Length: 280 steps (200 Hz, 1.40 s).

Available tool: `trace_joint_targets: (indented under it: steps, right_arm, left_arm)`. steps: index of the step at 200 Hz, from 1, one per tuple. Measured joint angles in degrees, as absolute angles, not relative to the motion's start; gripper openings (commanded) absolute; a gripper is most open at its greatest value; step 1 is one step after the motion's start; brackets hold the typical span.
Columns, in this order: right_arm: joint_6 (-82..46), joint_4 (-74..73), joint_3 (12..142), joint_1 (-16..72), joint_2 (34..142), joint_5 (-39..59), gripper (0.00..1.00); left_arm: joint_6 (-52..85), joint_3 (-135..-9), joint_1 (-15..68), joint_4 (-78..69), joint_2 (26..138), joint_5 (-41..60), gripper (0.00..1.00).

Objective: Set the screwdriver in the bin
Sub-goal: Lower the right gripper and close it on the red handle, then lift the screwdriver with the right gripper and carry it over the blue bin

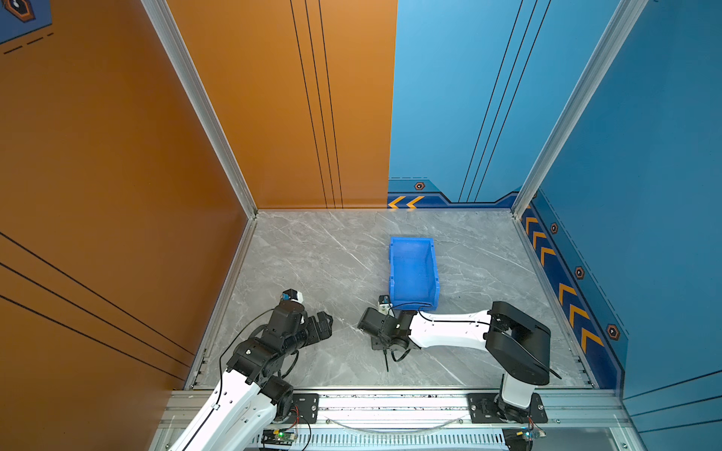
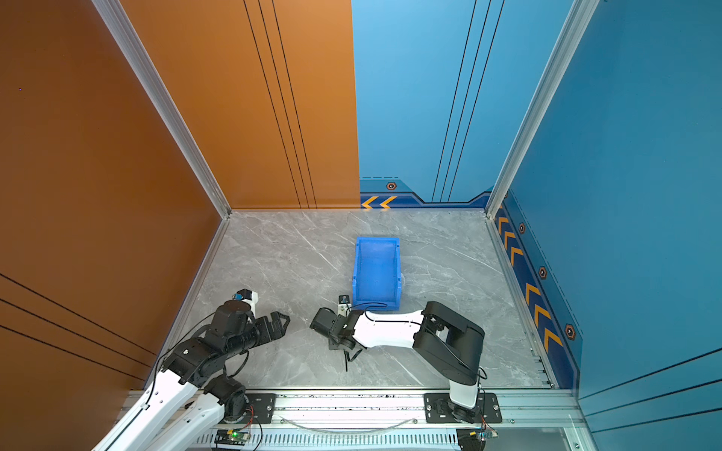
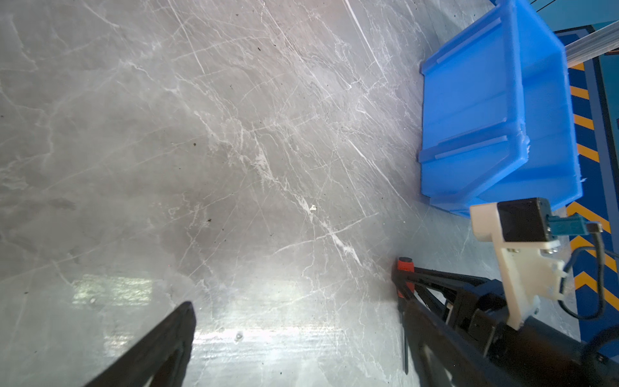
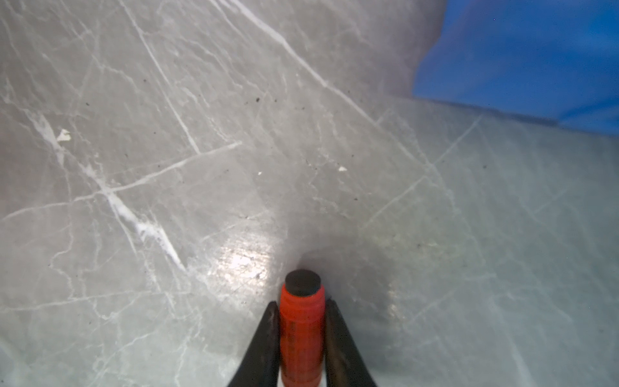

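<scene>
In both top views I see the right gripper (image 1: pixel 378 343) low over the grey marble tabletop (image 1: pixel 332 265), just short of the bin's lipped near end. A thin dark shaft (image 1: pixel 386 361) juts from under it toward the rail side, so I judge the long axis of the screwdriver (image 2: pixel 346 362) to run roughly from the rail toward the bin. The blue bin (image 1: pixel 413 269) stands open and, as far as I can see, holds nothing. The left gripper (image 2: pixel 279 322) hangs well apart to the left, its jaws spread and holding nothing.

In the left wrist view, the red-orange handle end (image 3: pixel 404 265) shows at the tip of the right arm's black jaws, with the shaft running away from the bin (image 3: pixel 495 114).

In the right wrist view, the jaws are clenched on the handle (image 4: pixel 302 328), one finger (image 4: pixel 264 341) on each side, with the black end cap pointing forward. The bin wall (image 4: pixel 522 57) lies ahead and off to one side.

My judgement: the right arm is far nearer, the grasp is made, and the move ahead is a lift clearing the lip, then forward over the bin.
</scene>
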<state>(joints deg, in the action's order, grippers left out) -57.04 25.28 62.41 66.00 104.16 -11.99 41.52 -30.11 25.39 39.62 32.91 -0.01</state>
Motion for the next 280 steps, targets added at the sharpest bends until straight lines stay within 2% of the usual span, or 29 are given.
trace_joint_targets:
  steps: [35,63,159,222,280]
  right_arm:
    - [-57.04,24.93,62.02,66.08,103.92,-12.16,0.07]
    - [-56.9,25.71,61.67,66.87,102.94,-12.84,0.04]
    - [-51.55,29.61,62.96,68.99,86.96,-18.26,0.02]
    - [-47.11,32.32,62.96,58.57,78.3,-17.8,0.0]
    - [-42.06,33.58,63.72,47.62,76.6,-14.61,0.0]
  left_arm:
    - [41.5,-30.02,26.5,39.62,32.56,-0.62,0.98]
    - [41.5,-30.02,26.76,39.62,32.58,-0.84,0.98]
    - [37.74,-30.13,30.22,35.97,32.97,0.34,0.98]
    - [30.24,-30.81,38.5,29.65,35.16,3.09,0.98]
    - [26.61,-34.5,46.94,24.6,43.33,-0.47,0.98]
